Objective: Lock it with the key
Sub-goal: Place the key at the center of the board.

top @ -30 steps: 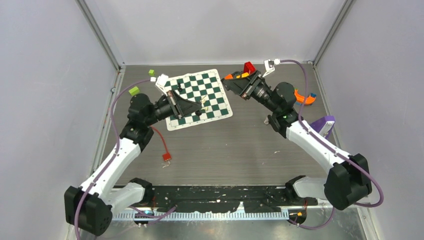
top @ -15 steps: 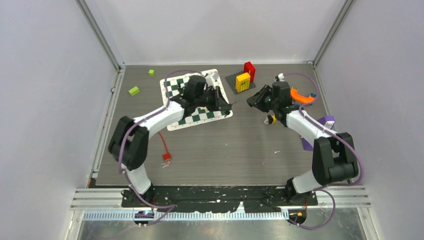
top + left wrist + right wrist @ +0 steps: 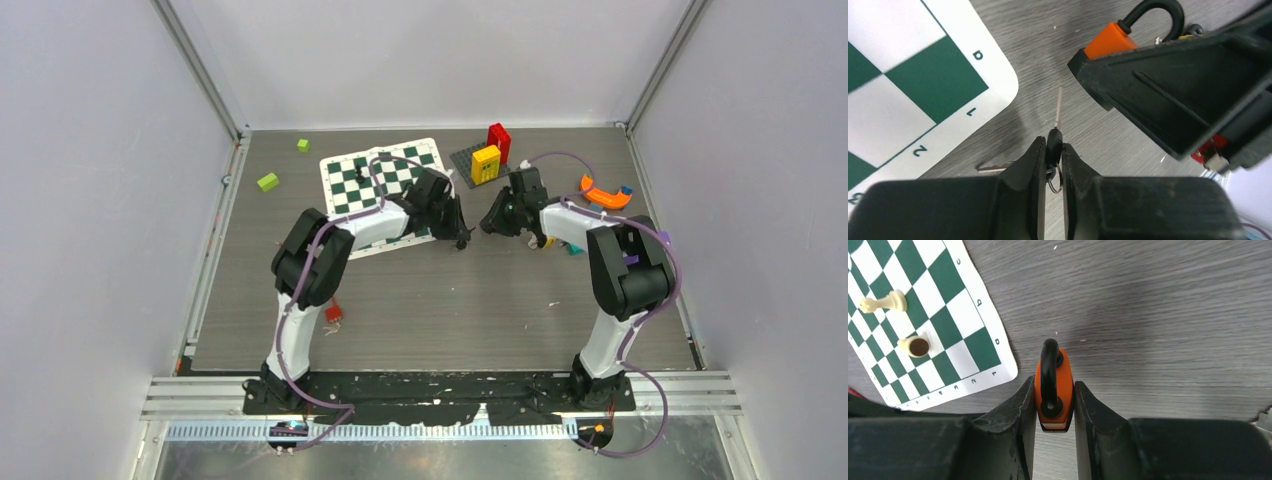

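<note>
While the left gripper (image 3: 1054, 150) pinches a small black-headed metal key (image 3: 1058, 107), its blade points at the orange padlock with black shackle (image 3: 1062, 382), clamped in the right gripper (image 3: 1053, 390) beside the green-and-white chessboard mat (image 3: 350, 180). Key and lock are apart; both are being set down on the table.

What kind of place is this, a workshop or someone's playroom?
Most likely a robot test cell in a lab: a left arm and right arm bolted to a walled-in table, with practice props like a chessboard mat, toy blocks and an orange padlock.
</note>
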Tool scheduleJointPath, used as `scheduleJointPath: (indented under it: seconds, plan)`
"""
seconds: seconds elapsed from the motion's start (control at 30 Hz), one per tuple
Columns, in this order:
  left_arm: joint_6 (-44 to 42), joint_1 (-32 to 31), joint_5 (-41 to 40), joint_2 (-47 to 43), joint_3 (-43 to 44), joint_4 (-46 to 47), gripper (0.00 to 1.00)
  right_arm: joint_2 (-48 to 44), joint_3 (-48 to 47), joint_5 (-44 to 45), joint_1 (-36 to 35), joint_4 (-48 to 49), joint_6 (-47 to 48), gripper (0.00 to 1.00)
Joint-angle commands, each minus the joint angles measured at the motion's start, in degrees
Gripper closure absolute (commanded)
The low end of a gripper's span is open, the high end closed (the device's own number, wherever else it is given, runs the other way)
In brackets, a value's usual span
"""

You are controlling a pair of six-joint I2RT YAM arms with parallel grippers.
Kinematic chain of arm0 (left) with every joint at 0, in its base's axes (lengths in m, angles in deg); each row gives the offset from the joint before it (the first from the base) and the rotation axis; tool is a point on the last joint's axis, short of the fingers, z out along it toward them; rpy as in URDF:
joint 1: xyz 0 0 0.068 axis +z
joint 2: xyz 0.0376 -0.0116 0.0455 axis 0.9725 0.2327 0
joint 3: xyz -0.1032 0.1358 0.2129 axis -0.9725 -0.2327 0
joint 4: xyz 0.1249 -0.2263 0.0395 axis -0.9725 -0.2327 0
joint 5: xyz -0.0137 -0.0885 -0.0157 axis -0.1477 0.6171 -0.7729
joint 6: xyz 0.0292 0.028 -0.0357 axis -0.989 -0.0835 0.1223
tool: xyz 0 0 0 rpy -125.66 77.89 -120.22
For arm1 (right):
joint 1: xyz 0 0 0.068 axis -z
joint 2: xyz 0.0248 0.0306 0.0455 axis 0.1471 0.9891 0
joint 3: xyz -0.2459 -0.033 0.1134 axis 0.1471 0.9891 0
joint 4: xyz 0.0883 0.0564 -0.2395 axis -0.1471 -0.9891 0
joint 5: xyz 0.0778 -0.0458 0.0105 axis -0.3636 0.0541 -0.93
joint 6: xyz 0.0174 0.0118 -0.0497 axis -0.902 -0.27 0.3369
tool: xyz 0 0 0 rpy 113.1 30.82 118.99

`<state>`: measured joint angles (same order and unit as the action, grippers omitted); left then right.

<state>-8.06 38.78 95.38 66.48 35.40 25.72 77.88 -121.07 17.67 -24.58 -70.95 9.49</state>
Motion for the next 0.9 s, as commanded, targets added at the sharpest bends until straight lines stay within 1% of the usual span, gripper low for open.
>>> scheduleJointPath:
  seconds: [0.0, 0.03, 0.07, 0.1, 0.2, 0.27, 0.37, 0.43, 0.53, 0.73, 0.83, 0.87]
  plan:
    - [4.74, -0.12, 0.55, 1.4, 1.66, 3.62, 0.79, -0.08, -2.58, 2.06, -1.04, 1.17, 2.47, 0.74]
    - [5.68, -0.2, 0.6, 1.61, 1.61, 4.23, 0.73, 0.15, -2.65, 1.66, -1.07, 1.21, 2.67, 0.7]
    - [6.2, -0.14, 0.48, 1.77, 1.63, 4.28, 0.69, 0.28, -2.72, 1.49, -1.09, 1.17, 2.94, 0.68]
    - [6.63, -0.17, -0.04, 1.84, 1.52, 4.05, 0.65, 0.48, -2.95, 1.34, -1.01, 0.8, 3.04, 0.64]
    - [7.1, -0.15, -1.87, 0.95, 0.34, 4.17, 0.48, 0.67, -3.18, 0.91, -0.73, 0.62, 3.33, 0.59]
    - [7.16, -0.18, -3.03, -0.23, -1.15, 4.68, 0.4, 0.53, -3.35, 0.73, -0.49, 0.15, 3.51, 0.53]
    - [6.6, -0.2, -4.26, -2.64, -2.74, 5.11, 0.3, 0.04, -4.01, 0.54, -0.4, -0.69, 4.18, 0.4]
    - [5.92, -0.14, -5.2, -4.93, -3.79, 5.05, 0.26, -0.71, -4.18, 0.87, -0.39, -1.3, 4.34, 0.36]
    - [4.23, -0.16, -7.4, -9.25, -5.81, 5.0, 0.24, -2.57, -4.0, 2.25, -0.39, -2.52, 4.75, 0.33]
    - [0.79, -0.18, -10.02, -19.9, -12.11, 7.1, 0.23, -7.76, -4.09, 4.55, -0.21, -5.58, 6.04, 0.32]
    - [-1.47, -0.16, -11.83, -25.19, -15.58, 7.26, 0.23, -11.81, -3.39, 5.3, 0.16, -7.09, 5.65, 0.34]
    - [-2.33, -0.14, -12.99, -27.14, -16.93, 7.16, 0.22, -13.0, -2.26, 6.86, 0.51, -7.36, 5.46, 0.35]
